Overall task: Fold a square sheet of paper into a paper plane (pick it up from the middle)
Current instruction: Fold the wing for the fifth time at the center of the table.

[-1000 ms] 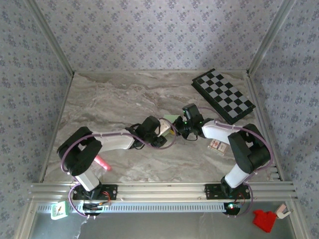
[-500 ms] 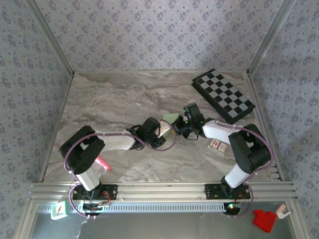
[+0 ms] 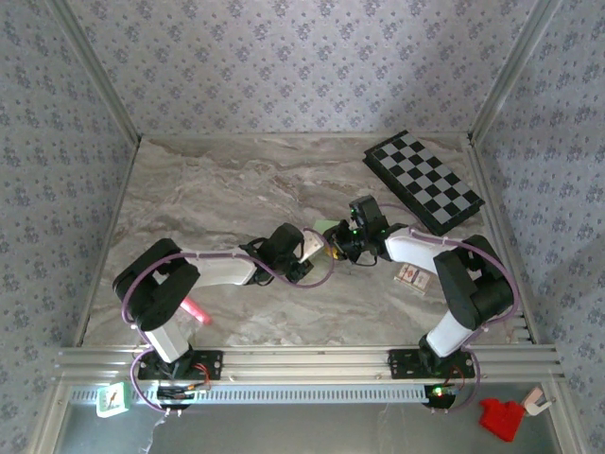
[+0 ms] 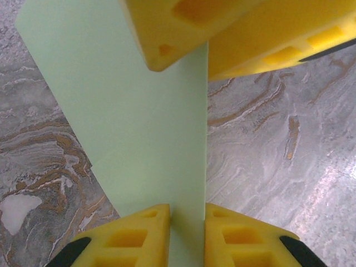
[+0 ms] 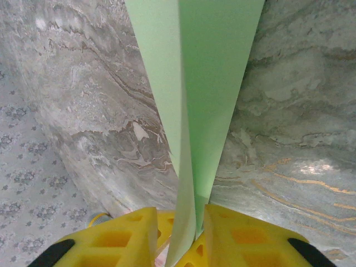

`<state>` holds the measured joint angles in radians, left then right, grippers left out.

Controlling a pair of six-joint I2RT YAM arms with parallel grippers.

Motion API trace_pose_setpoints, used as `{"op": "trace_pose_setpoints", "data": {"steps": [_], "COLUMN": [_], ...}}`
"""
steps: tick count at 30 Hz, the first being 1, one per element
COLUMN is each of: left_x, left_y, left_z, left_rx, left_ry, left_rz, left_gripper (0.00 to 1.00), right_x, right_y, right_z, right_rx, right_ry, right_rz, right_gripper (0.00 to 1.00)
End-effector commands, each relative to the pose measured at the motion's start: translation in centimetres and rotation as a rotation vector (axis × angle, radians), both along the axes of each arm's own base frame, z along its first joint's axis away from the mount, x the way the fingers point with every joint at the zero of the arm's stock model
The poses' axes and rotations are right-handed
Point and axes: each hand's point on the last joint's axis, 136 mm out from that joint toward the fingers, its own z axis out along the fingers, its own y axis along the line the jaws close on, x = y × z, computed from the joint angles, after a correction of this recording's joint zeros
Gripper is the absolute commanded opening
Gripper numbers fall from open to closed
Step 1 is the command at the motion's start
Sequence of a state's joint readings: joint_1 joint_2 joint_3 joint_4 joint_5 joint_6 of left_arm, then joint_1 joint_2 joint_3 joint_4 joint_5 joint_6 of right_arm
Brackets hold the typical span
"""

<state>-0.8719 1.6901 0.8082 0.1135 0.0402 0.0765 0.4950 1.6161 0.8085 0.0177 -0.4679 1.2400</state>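
Two arms nose to nose over the marble table [image 3: 208, 189] | left gripper [image 4: 187, 210]: I see its yellow fingers part open around the folded square sheet of paper [image 4: 139, 111], not clamped | right gripper [image 5: 181, 214]: sheet runs up between its fingers, gripping or slack I cannot tell | sheet stands edge-up mid-table, well apart from the chequered board [image 3: 425, 183]

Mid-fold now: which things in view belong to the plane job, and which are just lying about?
Job: green paper, straddled by left end effector and right end effector.
Lying about: chequered board, pink marker, small reddish item.
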Motion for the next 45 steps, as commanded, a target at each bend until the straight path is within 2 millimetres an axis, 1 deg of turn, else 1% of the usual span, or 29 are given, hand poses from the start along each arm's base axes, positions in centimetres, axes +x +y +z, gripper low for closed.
{"op": "trace_pose_setpoints", "data": {"steps": [1, 4, 7, 11, 15, 18, 25, 30, 37, 45], "left_x": [-0.5, -0.6, -0.8, -1.0, -1.1, -1.2, -1.1, -1.0, -0.9, -1.0], "left_y": [-0.6, -0.7, -0.8, -0.9, -0.9, -0.9, -0.8, -0.7, -0.5, -0.7], "left_z": [0.0, 0.0, 0.0, 0.1, 0.2, 0.2, 0.0, 0.0, -0.2, -0.2], "left_rx": [-0.017, -0.023, -0.025, -0.028, -0.034, -0.035, -0.026, -0.016, 0.003, 0.003], "left_ry": [-0.001, 0.005, 0.016, 0.032, 0.048, 0.053, 0.047, 0.035, 0.021, 0.022], "left_rz": [-0.042, -0.051, -0.061, -0.071, -0.079, -0.083, -0.082, -0.086, -0.097, -0.111], "left_gripper": [0.20, 0.18, 0.14, 0.09, 0.06, 0.05, 0.07, 0.08, 0.13, 0.16], "right_x": [0.0, 0.2, 0.4, 0.4, 0.3, 0.1, -0.5, -1.0, -1.3, -1.1], "right_y": [-0.5, -0.7, -0.8, -0.6, -0.6, -0.6, -0.7, -0.9, -1.1, -1.2], "right_z": [0.0, -0.1, -0.4, -0.8, -1.1, -1.2, -2.1, -2.4, -2.1, -1.6], "right_rx": [-0.021, -0.034, -0.050, -0.055, -0.060, -0.069, -0.080, -0.079, -0.075, -0.075], "right_ry": [0.017, 0.018, 0.028, 0.034, 0.051, 0.066, 0.124, 0.161, 0.188, 0.184], "right_rz": [-0.001, 0.009, 0.027, 0.044, 0.056, 0.066, 0.075, 0.077, 0.068, 0.060], "right_gripper": [0.34, 0.38, 0.40, 0.41, 0.43, 0.45, 0.45, 0.42, 0.34, 0.16]}}
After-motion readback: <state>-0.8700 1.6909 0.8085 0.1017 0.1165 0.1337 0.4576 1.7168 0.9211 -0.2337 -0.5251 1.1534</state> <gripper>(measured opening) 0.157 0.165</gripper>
